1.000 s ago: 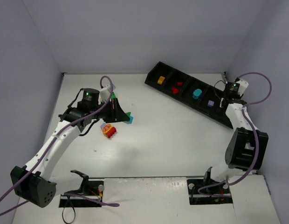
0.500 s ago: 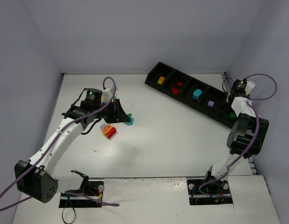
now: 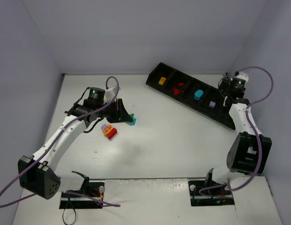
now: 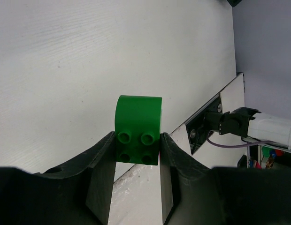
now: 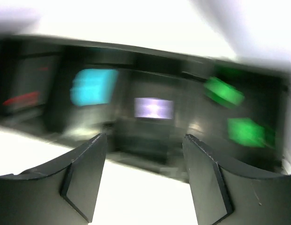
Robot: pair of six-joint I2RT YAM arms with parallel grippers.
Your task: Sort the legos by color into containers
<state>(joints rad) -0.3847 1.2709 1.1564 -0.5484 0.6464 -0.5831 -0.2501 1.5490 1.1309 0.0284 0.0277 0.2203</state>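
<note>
Left fingers (image 4: 104, 161): pinching a green brick (image 4: 137, 125) by its two sides, studs toward the wrist camera, over the bench (image 3: 173, 140) left of centre.
Right fingers (image 5: 87, 171): spread with nothing between them, above the tray's right end; this view is blurred.
Tray (image 3: 152, 78): lies diagonally at the far right, with its right end close to the side wall.
Compartments: yellow brick (image 3: 161, 80), red bricks (image 3: 177, 89), teal brick (image 3: 198, 94), purple brick (image 3: 212, 104), then two green blurs (image 5: 224, 91).
Loose bricks: a red-and-yellow stack (image 3: 111, 132) lies just beside the left fingers.
Open room: white bench runs from the loose bricks to the tray.
</note>
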